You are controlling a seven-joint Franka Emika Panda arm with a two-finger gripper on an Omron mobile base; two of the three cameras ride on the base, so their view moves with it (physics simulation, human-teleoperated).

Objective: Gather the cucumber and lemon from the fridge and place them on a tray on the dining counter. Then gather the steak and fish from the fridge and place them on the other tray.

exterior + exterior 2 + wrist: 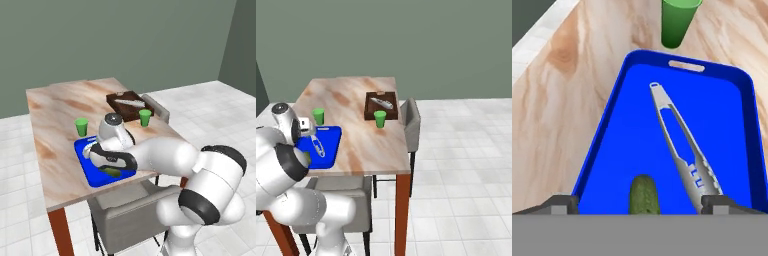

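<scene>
The cucumber (643, 194) lies on the blue tray (632, 125) at its near end, dark green and bumpy. My gripper (639, 205) hangs just above it, open, with one fingertip on either side and neither touching it. From the left base view the hand (107, 157) hovers low over the blue tray (84, 150), and the cucumber (113, 172) peeks out beneath it. A pair of silver tongs (682, 145) lies along the right half of the tray.
A brown tray (120, 97) holding a slim pale object stands at the far side of the marble-patterned counter (55, 115). Two green cups (81, 126) (145, 117) stand near the trays. Grey chairs (130, 212) (412, 120) sit at the counter's edges.
</scene>
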